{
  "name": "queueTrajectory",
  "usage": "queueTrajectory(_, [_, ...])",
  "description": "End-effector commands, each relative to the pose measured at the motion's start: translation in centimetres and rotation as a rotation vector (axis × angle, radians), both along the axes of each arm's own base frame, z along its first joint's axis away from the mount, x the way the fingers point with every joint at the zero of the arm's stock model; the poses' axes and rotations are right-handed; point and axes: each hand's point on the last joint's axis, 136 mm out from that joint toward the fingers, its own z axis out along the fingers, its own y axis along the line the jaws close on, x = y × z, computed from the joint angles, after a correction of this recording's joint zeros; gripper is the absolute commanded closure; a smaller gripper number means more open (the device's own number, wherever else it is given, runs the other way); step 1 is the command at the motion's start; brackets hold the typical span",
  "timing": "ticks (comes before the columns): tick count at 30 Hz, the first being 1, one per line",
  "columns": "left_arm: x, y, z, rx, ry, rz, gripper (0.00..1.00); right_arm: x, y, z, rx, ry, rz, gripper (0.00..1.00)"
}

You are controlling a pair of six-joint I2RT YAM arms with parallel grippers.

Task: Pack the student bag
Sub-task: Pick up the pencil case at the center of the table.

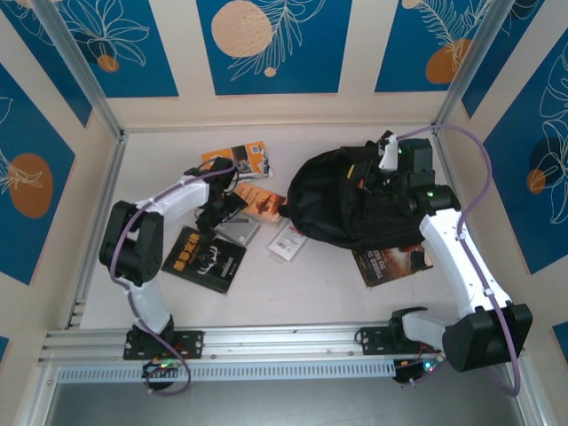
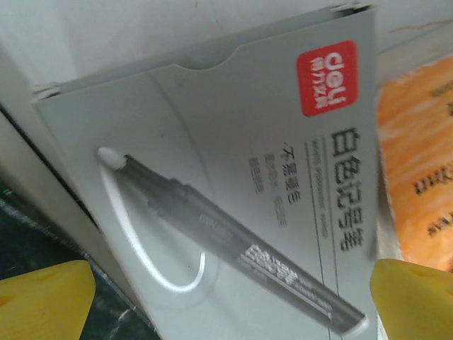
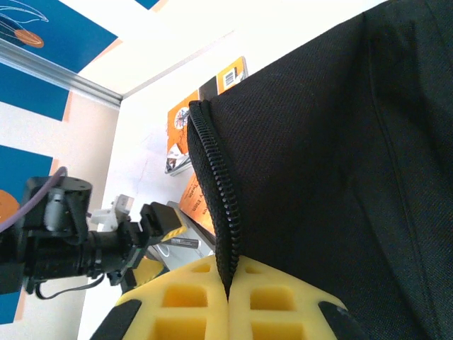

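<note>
The student bag point(image 1: 342, 204) was slumped on the tabletop point(image 1: 293, 288), its zipper edge point(image 3: 212, 184) clenched by the right pincer point(image 3: 230, 297); that thin hold could be lost. Left of the bag, the released left pincer point(image 2: 230, 304) was held over a marker box point(image 2: 212, 142).

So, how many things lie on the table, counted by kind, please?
Backpack: 1
Books: 4 (orange-and-black, orange, black, dark)
Marker box: 1
Small white packet: 1
Total: 7
</note>
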Motion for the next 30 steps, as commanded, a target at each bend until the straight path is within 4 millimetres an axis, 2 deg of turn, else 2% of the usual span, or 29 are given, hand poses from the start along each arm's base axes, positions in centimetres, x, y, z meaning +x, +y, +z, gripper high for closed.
queueTrajectory(1, [1.3,-0.3,-0.1,-0.028,-0.003,0.064,0.01,-0.2,0.1,1.3,0.003,-0.051,0.008,1.00])
queueTrajectory(6, [2.0,-0.6,-1.0,-0.033,-0.001,0.073,0.01,-0.3,0.2,1.1,0.012,-0.048,0.015,1.00])
queueTrajectory(14, [1.7,-0.5,-2.7,-0.015,0.034,0.082,0.01,-0.2,0.3,1.0,0.016,-0.048,0.017,1.00])
queueTrajectory(18, [2.0,-0.7,-2.9,-0.023,0.035,0.075,0.02,-0.2,0.3,1.0,0.021,-0.048,0.021,1.00])
queueTrajectory(25, [3.5,-0.8,0.2,-0.022,-0.068,0.024,0.14,-0.5,0.1,1.3,0.009,-0.055,0.017,1.00])
queueTrajectory(30, [3.2,-0.9,1.6,-0.031,-0.079,-0.009,0.17,-0.5,0.2,1.3,0.011,-0.054,0.018,1.00])
